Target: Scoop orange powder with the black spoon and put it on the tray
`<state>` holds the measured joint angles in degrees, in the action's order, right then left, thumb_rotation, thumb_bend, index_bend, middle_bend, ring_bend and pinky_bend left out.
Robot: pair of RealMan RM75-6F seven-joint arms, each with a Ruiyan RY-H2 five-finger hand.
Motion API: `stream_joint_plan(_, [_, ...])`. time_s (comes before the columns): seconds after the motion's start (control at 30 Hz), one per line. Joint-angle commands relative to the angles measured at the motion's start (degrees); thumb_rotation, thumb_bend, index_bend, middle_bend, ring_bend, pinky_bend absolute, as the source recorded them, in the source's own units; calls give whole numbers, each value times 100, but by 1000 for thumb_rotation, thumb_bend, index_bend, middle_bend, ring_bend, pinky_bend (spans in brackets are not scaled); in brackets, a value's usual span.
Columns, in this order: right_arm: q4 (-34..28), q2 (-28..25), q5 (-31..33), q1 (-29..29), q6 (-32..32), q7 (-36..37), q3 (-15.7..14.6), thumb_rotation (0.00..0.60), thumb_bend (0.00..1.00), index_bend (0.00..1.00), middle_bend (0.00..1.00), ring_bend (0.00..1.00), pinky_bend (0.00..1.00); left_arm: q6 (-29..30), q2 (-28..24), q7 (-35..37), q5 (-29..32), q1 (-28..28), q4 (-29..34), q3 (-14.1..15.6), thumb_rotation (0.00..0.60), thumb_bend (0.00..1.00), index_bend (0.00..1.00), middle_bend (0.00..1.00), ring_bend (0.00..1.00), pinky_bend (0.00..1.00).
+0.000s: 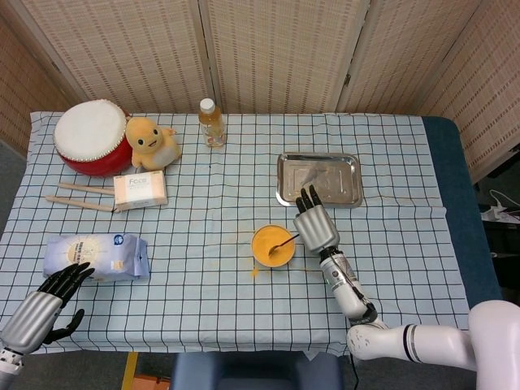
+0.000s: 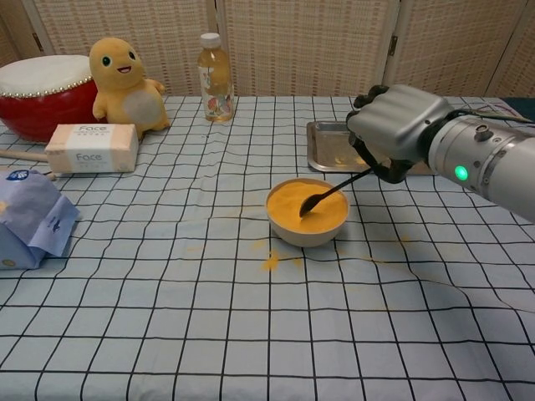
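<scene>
We see the right hand [image 2: 399, 129] gripping the handle of the black spoon [image 2: 328, 195], its fingers curled around the upper end, just beside the bowl [image 2: 306, 227]. The spoon slopes down to the left, and its tip rests in the orange powder [image 2: 305, 205] that fills the bowl. From the head view we find the same hand [image 1: 316, 223] to the right of the bowl [image 1: 273, 245], with the metal tray [image 1: 318, 179] just behind it on the checked cloth of the desk [image 1: 219, 268]. A little orange powder lies spilled on the cloth [image 2: 270, 262] in front of the bowl.

The left hand [image 1: 45, 307] hangs at the near left corner of the desk, its fingers spread and holding nothing, close to a blue-and-white packet [image 1: 97, 256].

At the far left we note a red drum [image 1: 89, 136], a yellow plush toy [image 1: 151, 142], a tissue box [image 1: 140, 189] and two wooden sticks [image 1: 79, 196]. A small bottle [image 1: 211, 122] stands at the far edge.
</scene>
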<state>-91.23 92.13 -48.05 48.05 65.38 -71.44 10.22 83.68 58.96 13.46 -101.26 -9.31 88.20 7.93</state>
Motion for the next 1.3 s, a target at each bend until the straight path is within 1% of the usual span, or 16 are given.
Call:
stream_joint_plan(0.03, [458,285,-516,50,239,319,-40,600,820,936,181,0,69,15,-8,12,7,5,3,-5,600,502,0,0,0,132])
stream_joint_plan(0.37, [1495,928,-654,379,209,148,-25,600,820,936,181,0,69,43,-27,139,12,3,-64,-10,600,501,0,0,0,132])
stream_joint_plan(0.47, [1701,1059,-552,431,99,92,-17,600,820,937,182,0,69,46,-32,142,-3,3,-66,-4,600,501,0,0,0,132])
stream_joint_plan(0.53, [1722,1070,-500,432,53,28,-53,600,819,940,182,0,69,61,-33,142,-5,11,-68,-3,600,500,0,0,0,132])
stream_joint_plan(0.63, [1658,1037,-459,394,32,-17,-128,600,820,946,183,0,69,66,-33,132,-3,15,-66,-4,600,501,0,0,0,133])
stream_joint_plan(0.8, [1233,802,-290,310,46,-227,-247,600,820,949,183,0,69,55,-20,90,-12,15,-54,0,600,501,0,0,0,132])
stream_joint_plan(0.93, [1018,678,-172,284,55,-334,-276,600,825,952,183,0,69,47,-18,68,3,18,-43,-3,600,501,0,0,0,132])
stream_joint_plan(1.03, [651,461,14,254,92,-442,-283,600,828,953,183,0,69,1,-15,27,30,12,-20,-2,600,502,0,0,0,133])
stream_joint_plan(1.07, [458,367,73,206,141,-341,-239,600,828,953,183,0,69,-7,-13,-1,16,9,-2,3,600,503,0,0,0,133])
stream_joint_plan(1.17, [307,253,-23,186,228,-220,-245,600,828,953,183,0,69,3,-10,-37,20,17,19,-2,600,501,0,0,0,133])
stream_joint_plan(1.3, [305,231,-332,125,384,87,-281,600,828,953,183,0,69,9,-15,-28,31,21,20,-8,600,501,0,0,0,133])
